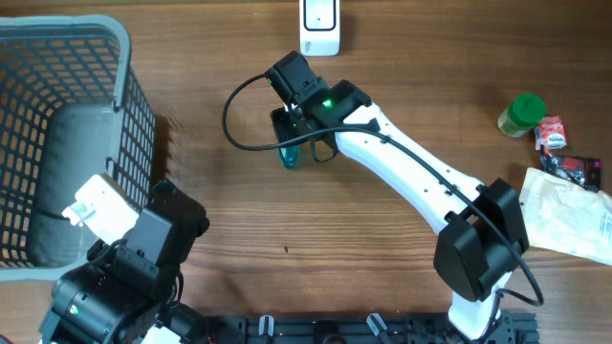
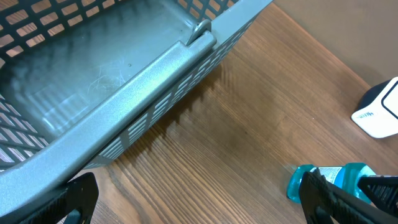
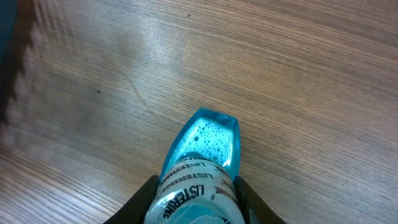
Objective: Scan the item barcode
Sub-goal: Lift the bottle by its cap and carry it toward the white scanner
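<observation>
Blue mouthwash bottle (image 3: 200,163) clasped on both sides by right fingers (image 3: 250,204), left fingers (image 2: 78,199) spread wide, empty.

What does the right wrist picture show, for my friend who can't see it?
A blue mouthwash bottle rests on the wooden table, its bubbly end pointing away. The right gripper hugs its sides.

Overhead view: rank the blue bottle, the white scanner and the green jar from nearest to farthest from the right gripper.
Measured from the right gripper:
1. The blue bottle, right at the gripper, between its fingers.
2. The white scanner, beyond the gripper at the table's far edge.
3. The green jar, far off on the right side.
</observation>
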